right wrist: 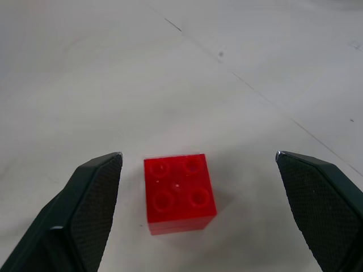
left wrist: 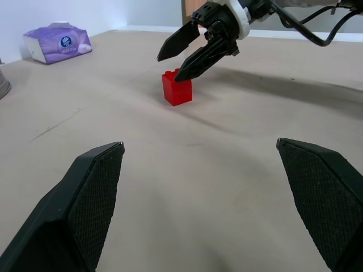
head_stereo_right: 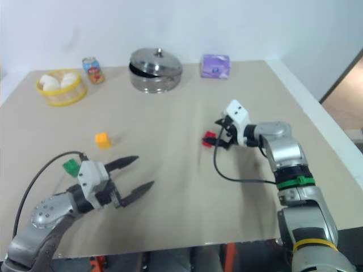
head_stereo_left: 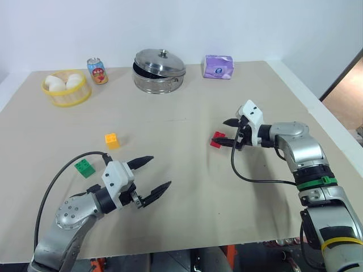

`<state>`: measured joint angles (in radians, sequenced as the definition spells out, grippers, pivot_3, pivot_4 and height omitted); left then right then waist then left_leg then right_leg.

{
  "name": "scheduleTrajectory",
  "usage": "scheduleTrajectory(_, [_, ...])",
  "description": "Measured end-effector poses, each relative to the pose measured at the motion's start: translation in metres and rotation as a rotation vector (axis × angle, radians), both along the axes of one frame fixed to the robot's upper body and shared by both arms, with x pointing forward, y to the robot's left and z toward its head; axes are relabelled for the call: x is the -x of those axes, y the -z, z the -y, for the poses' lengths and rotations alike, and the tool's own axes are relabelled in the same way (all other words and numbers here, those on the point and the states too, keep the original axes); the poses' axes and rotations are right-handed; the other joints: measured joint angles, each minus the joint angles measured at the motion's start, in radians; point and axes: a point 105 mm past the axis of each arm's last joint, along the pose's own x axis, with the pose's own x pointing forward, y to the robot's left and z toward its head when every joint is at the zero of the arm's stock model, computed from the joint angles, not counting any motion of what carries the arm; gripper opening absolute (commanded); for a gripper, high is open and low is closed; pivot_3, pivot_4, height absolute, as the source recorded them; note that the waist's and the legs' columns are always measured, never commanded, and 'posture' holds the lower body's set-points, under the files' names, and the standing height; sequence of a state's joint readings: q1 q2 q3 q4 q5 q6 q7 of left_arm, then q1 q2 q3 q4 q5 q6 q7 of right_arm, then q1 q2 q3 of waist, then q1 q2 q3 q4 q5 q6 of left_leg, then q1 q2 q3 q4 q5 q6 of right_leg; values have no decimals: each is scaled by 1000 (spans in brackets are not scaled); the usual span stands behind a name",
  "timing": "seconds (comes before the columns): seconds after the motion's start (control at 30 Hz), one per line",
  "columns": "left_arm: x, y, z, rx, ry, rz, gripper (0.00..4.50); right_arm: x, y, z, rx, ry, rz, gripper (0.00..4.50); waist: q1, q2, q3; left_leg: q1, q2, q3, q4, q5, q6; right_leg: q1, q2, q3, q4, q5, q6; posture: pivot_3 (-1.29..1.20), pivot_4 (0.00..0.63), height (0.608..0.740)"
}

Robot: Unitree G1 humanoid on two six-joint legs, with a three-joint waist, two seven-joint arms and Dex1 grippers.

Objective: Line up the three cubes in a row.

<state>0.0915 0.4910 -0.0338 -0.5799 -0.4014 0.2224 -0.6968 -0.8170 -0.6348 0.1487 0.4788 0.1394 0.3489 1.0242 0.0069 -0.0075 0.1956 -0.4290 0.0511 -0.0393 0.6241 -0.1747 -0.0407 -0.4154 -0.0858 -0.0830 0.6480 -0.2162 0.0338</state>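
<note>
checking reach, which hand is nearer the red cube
Right. The right hand is open right at the red cube, fingers either side of it, not gripping. The left hand hangs open well away, across the table.

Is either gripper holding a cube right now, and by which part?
Nothing is held. The right gripper is open, its fingers either side of the red cube without touching it. The left gripper is open over bare table.

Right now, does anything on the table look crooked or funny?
Yes: the shiny steel lid sits tilted on the round steel pot, leaving a gap on one side instead of closing it. Otherwise nothing is spilled or broken; the red, yellow and green studded plastic cubes lie scattered, not in a row.
</note>
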Motion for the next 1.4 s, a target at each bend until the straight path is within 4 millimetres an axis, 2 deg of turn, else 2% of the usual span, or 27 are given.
scheduleTrajectory(0.1, [0, 0, 0, -3, 0, -2, 4455, 0, 10, 0, 9, -3, -40, 4500, 0, 0, 0, 0, 0, 1, 0, 0, 0, -1, 0, 1, 0, 1, 2, 0, 150, 740])
scheduleTrajectory(0.27, [0, 1, -1, -9, 1, -3, 4455, 0, 17, 0, 20, -5, -59, 4500, 0, 0, 0, 0, 0, 3, 0, 0, 0, -2, 0, 3, 0, 2, 4, 0, 150, 740])
scheduleTrajectory(0.6, [0, 3, -3, -17, -13, -14, 4500, 0, 21, -3, 18, -23, -63, 1251, 0, 0, 0, 0, 1, 6, 0, 0, 0, -3, 1, 5, 0, 3, 3, 0, 150, 740])
scheduleTrajectory(0.77, [1, 5, -5, -22, -18, -21, 4500, 0, 18, -5, 19, -32, -53, 1240, 0, 0, 0, 0, 1, 7, 0, 0, 0, -3, 1, 6, 0, 3, 3, 0, 150, 740])
scheduleTrajectory(0.87, [3, 9, -10, -30, -38, -36, 4500, 2, 8, -12, 21, -62, -12, 1240, 0, 0, 0, 0, 2, 8, 0, 0, 0, -5, 2, 7, 0, 4, 4, 0, 150, 740])
scheduleTrajectory(0.97, [5, 13, -20, -33, -79, -49, 4500, 10, -10, -28, 2, -135, 28, 1240, -1, 0, 0, 0, 4, 9, -1, 0, 0, -6, 4, 8, 0, 4, 3, 0, 150, 740])
scheduleTrajectory(1.07, [8, 19, -28, -33, -119, -73, 4500, 29, -20, -51, -16, -245, 49, 1240, 0, 0, 0, 0, 7, 9, -1, 0, 0, -6, 6, 8, 0, 4, 2, 0, 150, 740])
scheduleTrajectory(1.13, [14, 25, -31, -35, -130, -98, 4500, 47, -17, -68, -6, -345, 33, 1240, 0, 0, 0, 0, 8, 9, -1, 0, 0, -6, 7, 8, 0, 3, -1, 0, 150, 740])
scheduleTrajectory(1.23, [25, 30, -31, -24, -114, -127, 4500, 74, 0, -88, 27, -512, -19, 1240, 0, 0, 0, 0, 9, 10, 0, 0, 0, -7, 7, 8, 0, 3, -5, 0, 150, 740])
scheduleTrajectory(1.4, [31, 30, -29, -20, -70, -138, 4500, 80, 13, -97, 111, -610, -21, 1240, 0, 0, 0, 0, 11, 10, 3, 0, 0, -8, 9, 8, 1, 6, -7, 0, 150, 740])
